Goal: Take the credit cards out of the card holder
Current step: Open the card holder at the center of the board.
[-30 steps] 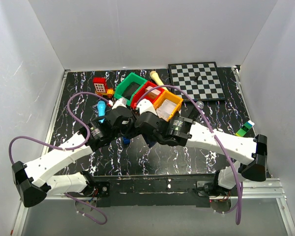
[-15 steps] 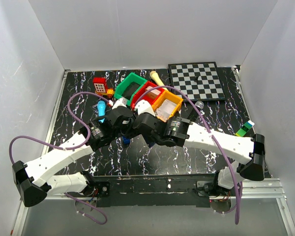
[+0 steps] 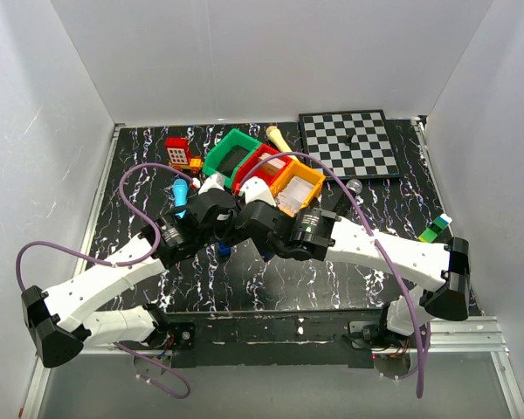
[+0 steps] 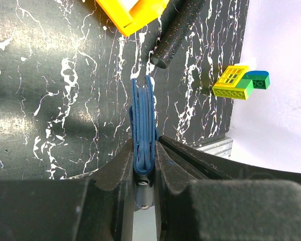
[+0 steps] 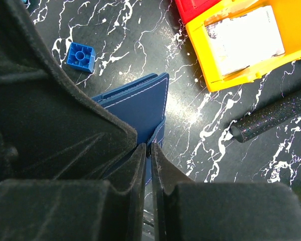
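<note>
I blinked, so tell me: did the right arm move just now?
Yes, slightly. The right arm edged left, toward the left arm, measured against the still yellow bin.

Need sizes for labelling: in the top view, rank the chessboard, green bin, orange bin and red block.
1. chessboard
2. green bin and orange bin: look alike, no ranking
3. red block

This is a robotics lab test cell. Plain white walls (image 3: 244, 52) box in a black marbled desk (image 3: 271, 284). Two white-and-black robot arms (image 3: 105, 284) are bolted to a metal rail (image 3: 480, 332) at its near edge, trailing purple cables (image 3: 135, 188). Mixed props lie about: coloured bins (image 3: 231, 155), a chessboard (image 3: 349, 144) and toy blocks (image 3: 179, 153).
</note>
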Tool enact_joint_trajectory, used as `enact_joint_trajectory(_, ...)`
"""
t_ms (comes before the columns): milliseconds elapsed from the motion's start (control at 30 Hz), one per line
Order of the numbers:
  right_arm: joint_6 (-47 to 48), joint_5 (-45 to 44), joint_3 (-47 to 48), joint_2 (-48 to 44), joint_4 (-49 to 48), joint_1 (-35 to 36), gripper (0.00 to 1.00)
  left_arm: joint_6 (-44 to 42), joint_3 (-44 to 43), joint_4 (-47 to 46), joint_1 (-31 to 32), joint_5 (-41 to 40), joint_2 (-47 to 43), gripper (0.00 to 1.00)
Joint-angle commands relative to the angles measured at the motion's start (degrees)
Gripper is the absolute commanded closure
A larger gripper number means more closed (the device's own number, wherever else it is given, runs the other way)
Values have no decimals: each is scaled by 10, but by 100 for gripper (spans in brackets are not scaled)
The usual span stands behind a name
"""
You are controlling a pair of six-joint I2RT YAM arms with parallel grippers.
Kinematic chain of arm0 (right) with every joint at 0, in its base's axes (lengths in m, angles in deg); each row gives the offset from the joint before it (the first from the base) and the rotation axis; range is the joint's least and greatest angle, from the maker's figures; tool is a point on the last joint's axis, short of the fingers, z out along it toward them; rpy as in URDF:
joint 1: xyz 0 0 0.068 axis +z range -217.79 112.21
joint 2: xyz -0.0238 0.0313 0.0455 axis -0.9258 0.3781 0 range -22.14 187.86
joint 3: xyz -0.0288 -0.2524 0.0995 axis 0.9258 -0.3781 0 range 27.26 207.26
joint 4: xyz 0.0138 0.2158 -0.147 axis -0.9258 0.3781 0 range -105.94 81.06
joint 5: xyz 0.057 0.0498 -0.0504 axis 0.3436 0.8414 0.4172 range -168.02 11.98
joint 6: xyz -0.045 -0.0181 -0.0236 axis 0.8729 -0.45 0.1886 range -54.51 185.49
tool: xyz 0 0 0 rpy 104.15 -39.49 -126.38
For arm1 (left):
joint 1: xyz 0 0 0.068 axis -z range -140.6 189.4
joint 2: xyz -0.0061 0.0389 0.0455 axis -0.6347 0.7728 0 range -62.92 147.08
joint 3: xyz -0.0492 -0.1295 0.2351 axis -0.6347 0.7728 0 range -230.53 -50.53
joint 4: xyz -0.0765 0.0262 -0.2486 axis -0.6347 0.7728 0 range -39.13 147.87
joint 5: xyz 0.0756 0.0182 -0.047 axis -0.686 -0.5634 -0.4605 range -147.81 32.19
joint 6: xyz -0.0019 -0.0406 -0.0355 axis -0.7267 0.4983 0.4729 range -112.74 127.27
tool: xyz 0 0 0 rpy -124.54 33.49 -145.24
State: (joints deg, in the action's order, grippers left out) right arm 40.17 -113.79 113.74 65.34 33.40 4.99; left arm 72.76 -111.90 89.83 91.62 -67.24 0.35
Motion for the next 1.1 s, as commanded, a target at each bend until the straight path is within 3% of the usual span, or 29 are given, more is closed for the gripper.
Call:
enact_joint_trajectory(0, -4, -31, -11, 17, 47, -11, 89, 16, -12, -47, 3, 29, -49, 100)
enact_joint_trajectory(167, -7, -21, -18, 0, 42, -11, 99, 16, -2, -47, 3, 21, -53, 100)
enact_joint_trajectory(1067, -29, 75, -110, -117, -30, -68, 99, 6, 26, -49, 2, 4, -60, 100)
